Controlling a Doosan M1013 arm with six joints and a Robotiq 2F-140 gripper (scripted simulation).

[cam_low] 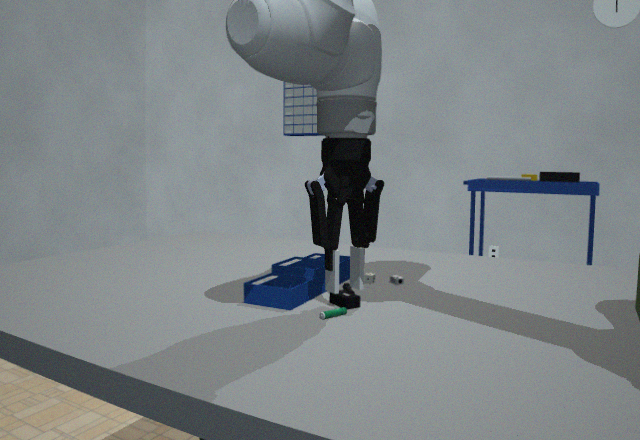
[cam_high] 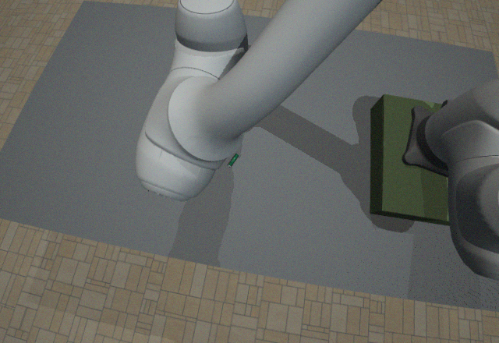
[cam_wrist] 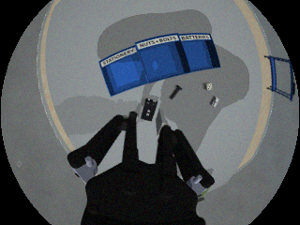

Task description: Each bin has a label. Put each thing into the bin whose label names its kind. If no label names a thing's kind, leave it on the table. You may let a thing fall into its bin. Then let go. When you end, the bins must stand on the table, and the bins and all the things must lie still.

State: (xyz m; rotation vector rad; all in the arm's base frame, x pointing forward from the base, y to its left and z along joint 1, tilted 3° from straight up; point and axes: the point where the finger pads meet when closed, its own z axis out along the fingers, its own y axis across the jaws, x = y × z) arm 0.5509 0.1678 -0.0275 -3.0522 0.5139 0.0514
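Observation:
My gripper (cam_low: 344, 281) (cam_wrist: 148, 112) is partly open and empty. Its fingertips are low, over the black block (cam_low: 338, 301) (cam_wrist: 149, 111), which has pale spots on top. A green cylinder (cam_high: 233, 160) (cam_low: 332, 313) lies beside the block; the wrist view does not show it. A dark bolt (cam_wrist: 175, 92) lies beside the block. A small pale cube (cam_low: 370, 277) (cam_wrist: 208, 86) and a small grey-white piece (cam_low: 396, 279) (cam_wrist: 214, 101) lie farther off. Three blue bins stand joined: STATIONERY (cam_low: 268, 296) (cam_wrist: 123, 77), NUTS+BOLTS (cam_wrist: 161, 63) and BATTERIES (cam_wrist: 197, 53). The arm hides them in the top view.
The arm's base stands on a green block (cam_high: 402, 194) at the right of the grey table (cam_high: 302, 242). A blue side table (cam_low: 532, 186) and a blue wall rack (cam_low: 299, 109) are in the background, away from the bins.

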